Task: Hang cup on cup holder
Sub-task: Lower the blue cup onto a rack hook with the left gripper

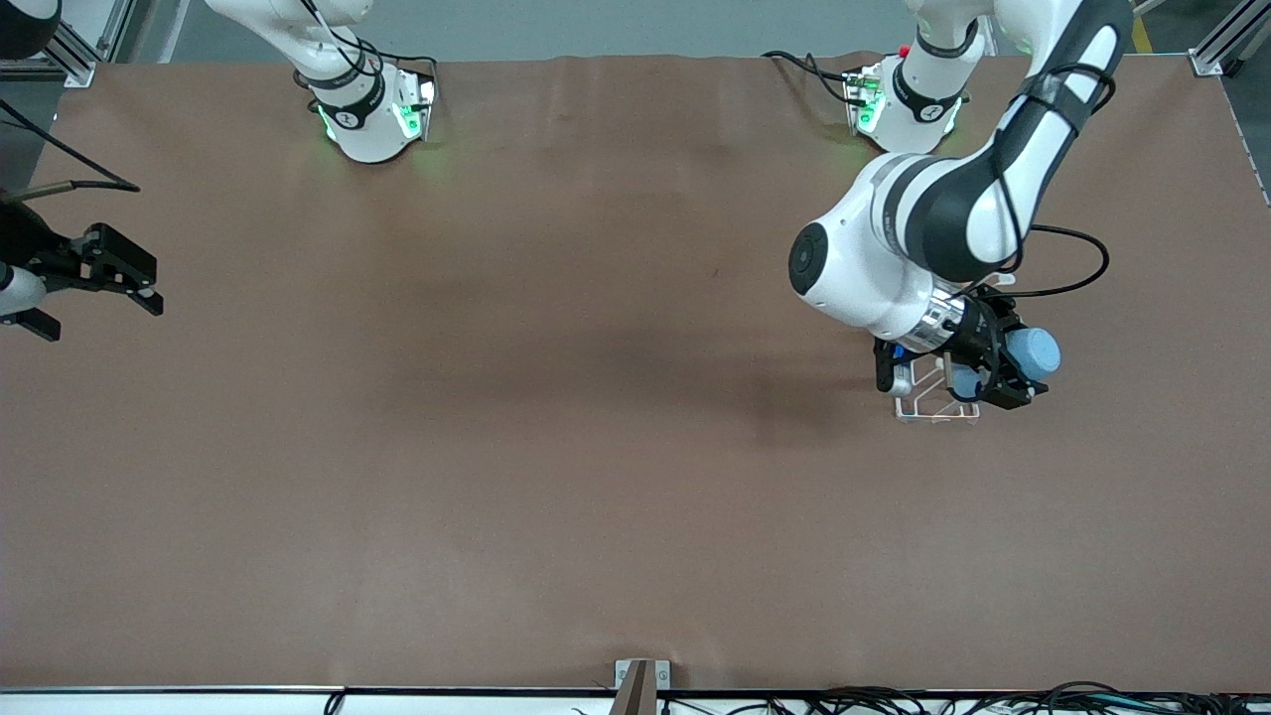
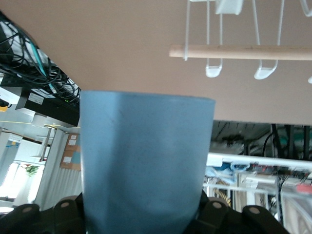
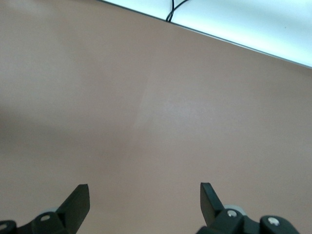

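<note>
- The left gripper (image 1: 998,382) is clamped on the cup (image 1: 1033,353), held in the air directly over the cup holder (image 1: 933,402) toward the left arm's end of the surface (image 1: 556,397).
- In the front view the cup shows only as a light-blue rounded end sticking out at about 3 o'clock from the gripper and a smaller light-blue part by the fingers; the rest of it is hidden by the black fingers and the wrist.
- In the left wrist view the cup (image 2: 146,161) fills the middle of the picture; its lower part is cut off by the frame edge, and the black fingers show against both its sides.
- The cup holder is largely covered in the front view by the left arm's wrist and gripper; only part of its white wire base and a few wires show at about 7 o'clock from the cup.
- The left wrist view shows the cup holder (image 2: 243,51) apart from the cup: its wooden dowel, white wires and two looped prong tips are visible, the rest cut off.
- Which prong the cup is nearest cannot be told.
- The right gripper (image 1: 104,283) waits with its fingers (image 3: 75,204) well apart and empty, over the edge of the surface at the right arm's end, about 9 o'clock in the front view; its arm is cut off there.
</note>
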Controlling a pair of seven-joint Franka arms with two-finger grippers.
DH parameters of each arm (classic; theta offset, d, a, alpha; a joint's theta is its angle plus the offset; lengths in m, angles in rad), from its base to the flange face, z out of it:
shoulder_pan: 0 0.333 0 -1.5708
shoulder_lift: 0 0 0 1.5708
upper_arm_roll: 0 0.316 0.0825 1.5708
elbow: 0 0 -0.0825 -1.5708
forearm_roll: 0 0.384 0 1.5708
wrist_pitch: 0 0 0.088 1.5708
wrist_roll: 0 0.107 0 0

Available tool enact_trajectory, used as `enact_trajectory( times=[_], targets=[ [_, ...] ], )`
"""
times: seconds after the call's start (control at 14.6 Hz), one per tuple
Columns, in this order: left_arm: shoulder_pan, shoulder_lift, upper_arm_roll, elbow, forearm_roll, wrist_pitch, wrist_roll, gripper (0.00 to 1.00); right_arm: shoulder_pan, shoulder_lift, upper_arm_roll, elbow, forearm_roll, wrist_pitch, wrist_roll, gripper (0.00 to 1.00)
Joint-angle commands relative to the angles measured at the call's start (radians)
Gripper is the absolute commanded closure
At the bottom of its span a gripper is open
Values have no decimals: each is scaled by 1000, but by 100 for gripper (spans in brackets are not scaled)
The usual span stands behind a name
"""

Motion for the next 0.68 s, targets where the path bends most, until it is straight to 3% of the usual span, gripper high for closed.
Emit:
enact_trajectory(
  times=[0.0,0.34,0.62],
  targets=[
    [-6,-2,-5,-37,36,-7,20,46,4,-7,5,14,-28,-78,44,0],
    [-15,19,-5,-72,65,-24,20,46,9,-94,7,5,-9,-124,302,0],
    [-22,65,-5,-72,87,-56,14,47,44,-105,-9,3,-6,-221,452,1]
  ],
)
